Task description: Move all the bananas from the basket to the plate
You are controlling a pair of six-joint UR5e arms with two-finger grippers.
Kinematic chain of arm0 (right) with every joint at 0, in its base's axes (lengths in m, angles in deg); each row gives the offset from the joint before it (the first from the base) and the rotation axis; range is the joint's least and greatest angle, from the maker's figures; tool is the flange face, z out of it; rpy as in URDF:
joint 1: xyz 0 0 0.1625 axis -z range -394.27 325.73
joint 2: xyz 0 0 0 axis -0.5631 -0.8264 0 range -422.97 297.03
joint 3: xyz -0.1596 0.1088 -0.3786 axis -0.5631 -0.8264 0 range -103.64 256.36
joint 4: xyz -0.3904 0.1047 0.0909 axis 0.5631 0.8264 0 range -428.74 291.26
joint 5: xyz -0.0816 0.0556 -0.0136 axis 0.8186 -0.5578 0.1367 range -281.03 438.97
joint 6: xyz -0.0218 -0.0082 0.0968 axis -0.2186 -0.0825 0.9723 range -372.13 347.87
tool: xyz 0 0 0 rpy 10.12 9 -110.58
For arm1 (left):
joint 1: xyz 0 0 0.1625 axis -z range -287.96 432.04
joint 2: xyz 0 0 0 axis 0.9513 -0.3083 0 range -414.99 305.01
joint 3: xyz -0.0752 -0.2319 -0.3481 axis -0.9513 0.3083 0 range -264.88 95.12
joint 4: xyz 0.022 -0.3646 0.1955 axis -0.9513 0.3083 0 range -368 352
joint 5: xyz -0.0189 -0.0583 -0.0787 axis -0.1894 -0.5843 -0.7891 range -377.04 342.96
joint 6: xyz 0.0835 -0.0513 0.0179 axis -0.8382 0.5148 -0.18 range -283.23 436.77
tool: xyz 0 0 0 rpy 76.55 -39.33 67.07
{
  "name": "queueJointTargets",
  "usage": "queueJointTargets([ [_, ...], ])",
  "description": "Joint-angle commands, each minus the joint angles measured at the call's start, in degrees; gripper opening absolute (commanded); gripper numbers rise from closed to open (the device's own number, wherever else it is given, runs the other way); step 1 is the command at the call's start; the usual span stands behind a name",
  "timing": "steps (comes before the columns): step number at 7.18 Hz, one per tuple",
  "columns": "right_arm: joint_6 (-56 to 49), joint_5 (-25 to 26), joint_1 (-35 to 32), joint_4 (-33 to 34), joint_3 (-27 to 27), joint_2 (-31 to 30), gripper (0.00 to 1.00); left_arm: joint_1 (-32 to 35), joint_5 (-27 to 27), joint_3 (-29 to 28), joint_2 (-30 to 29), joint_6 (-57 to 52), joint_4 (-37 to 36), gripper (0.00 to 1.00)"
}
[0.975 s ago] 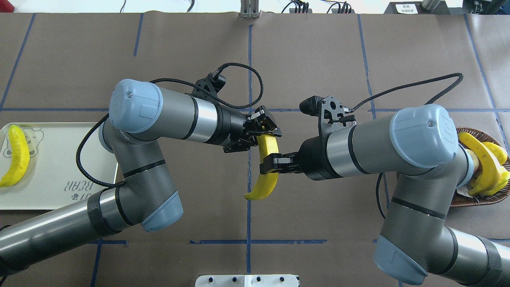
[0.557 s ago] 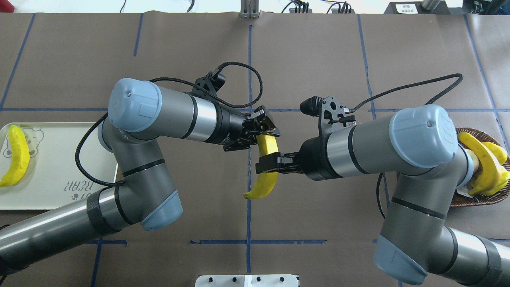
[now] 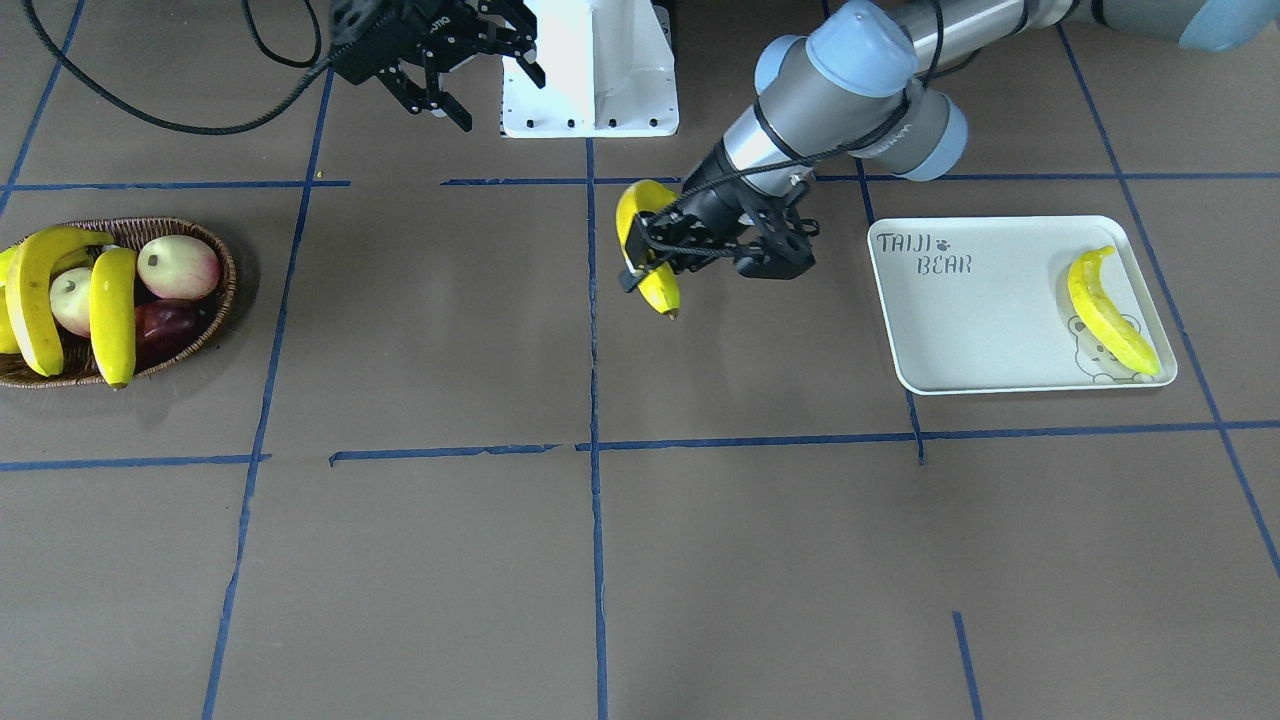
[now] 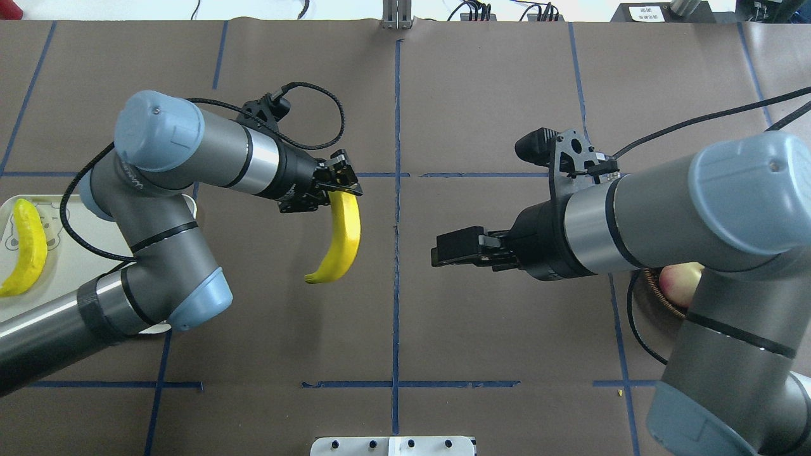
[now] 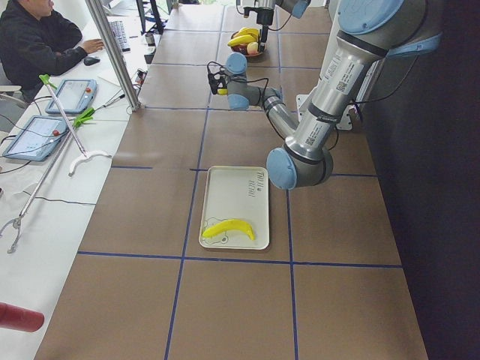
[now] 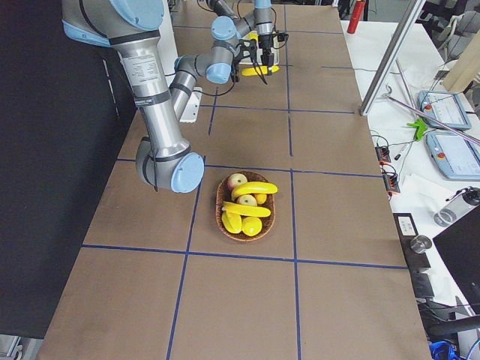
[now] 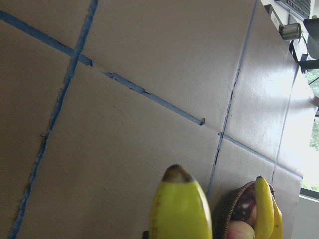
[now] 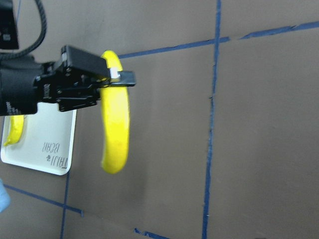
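Pointing robotward, banana in left fingers

Overhead, my right arm hides nearly all of the shallow brown wicker basket; the white rimmed tray is cut by the edge and partly under my left arm.

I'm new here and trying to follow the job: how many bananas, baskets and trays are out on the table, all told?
Bananas: 4, one in the left gripper, one on the tray, two in the basket
Wicker basket: 1
White tray: 1
Total: 6
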Motion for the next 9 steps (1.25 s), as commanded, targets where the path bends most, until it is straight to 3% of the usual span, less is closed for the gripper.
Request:
queueJointTargets([
  [1,-1.2,-5.7,-8.9,11.4,2.6,-1.5,1.00,4.3,0.9,5.9,15.5,-11.8,-4.5,0.00],
  [2,-4.0,-5.8,-11.2,11.5,2.8,-5.2,1.00,6.7,1.4,7.7,22.9,-15.8,-4.5,0.00],
  [4,-11.5,-5.9,-12.8,11.6,2.5,-10.2,1.00,9.7,1.5,7.7,30.2,-20.7,-4.5,0.00],
  [7,-13.1,-5.9,-14.0,11.6,2.2,-11.0,1.00,11.0,5.7,4.0,32.9,-25.4,-4.5,0.00],
  [9,-13.1,-5.9,-14.1,11.5,2.4,-11.2,1.00,11.2,7.9,1.5,32.9,-29.2,-4.5,0.06],
])
